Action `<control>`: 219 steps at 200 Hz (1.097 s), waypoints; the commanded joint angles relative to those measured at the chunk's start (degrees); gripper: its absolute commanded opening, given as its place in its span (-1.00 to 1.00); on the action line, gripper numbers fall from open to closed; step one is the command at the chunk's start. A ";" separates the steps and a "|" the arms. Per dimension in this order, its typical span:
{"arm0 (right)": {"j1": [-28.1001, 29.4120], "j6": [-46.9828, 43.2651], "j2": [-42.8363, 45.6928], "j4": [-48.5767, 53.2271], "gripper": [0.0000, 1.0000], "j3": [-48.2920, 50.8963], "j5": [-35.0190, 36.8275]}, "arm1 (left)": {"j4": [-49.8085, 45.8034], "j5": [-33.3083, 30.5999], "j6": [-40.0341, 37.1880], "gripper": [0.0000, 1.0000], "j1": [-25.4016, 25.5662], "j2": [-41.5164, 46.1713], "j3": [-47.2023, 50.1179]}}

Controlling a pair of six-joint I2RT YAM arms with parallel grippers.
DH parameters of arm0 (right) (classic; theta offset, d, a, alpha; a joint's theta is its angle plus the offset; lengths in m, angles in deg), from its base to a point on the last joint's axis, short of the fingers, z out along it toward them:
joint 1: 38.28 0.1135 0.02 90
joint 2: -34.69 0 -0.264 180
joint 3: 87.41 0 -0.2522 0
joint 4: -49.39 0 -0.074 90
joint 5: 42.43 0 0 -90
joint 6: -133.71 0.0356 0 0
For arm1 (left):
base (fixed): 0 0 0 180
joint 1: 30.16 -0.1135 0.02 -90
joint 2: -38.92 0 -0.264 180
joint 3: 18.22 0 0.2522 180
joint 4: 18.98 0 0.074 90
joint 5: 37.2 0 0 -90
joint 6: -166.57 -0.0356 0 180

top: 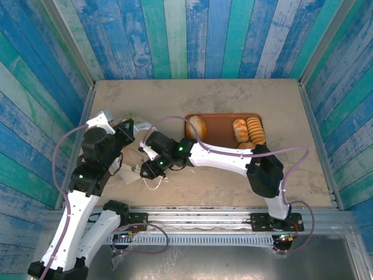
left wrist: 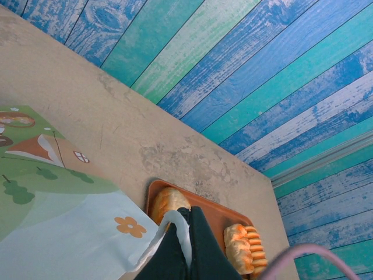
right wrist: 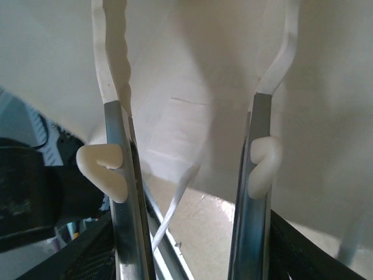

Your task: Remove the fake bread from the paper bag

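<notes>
Right wrist: my right end effector [right wrist: 192, 52] gapes wide inside the paper bag [right wrist: 326, 116]; left wrist: my left end effector [left wrist: 185, 236] pinches its edge, tray [left wrist: 211, 213] beyond.

fake bread [top: 196, 125]: four, perhaps; paper bag [left wrist: 58, 233]: one; tray [top: 220, 125]: one

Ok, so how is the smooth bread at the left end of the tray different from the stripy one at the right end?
The smooth loaf is plain pale gold with a rounded top, while the stripy roll has orange ridges running across it. The smooth loaf sits by itself at the left end of the tray, while the stripy roll sits right beside another piece of bread. Both are golden and lie on the brown tray.
</notes>
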 commanded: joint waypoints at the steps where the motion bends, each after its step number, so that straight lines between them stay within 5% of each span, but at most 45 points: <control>1: -0.17 1.42 -2.40 -1.26 0.17 -4.27 -0.53 | 1.89 0.87 0.90 -1.00 0.05 0.77 -1.12; 177: -1.05 2.97 -14.56 6.64 0.22 -20.75 2.55 | 3.13 2.74 2.88 -1.00 0.05 1.55 0.28; 219: -1.31 1.87 -12.36 6.62 -0.17 -19.48 4.53 | 2.49 1.57 2.22 -1.00 0.04 1.98 0.34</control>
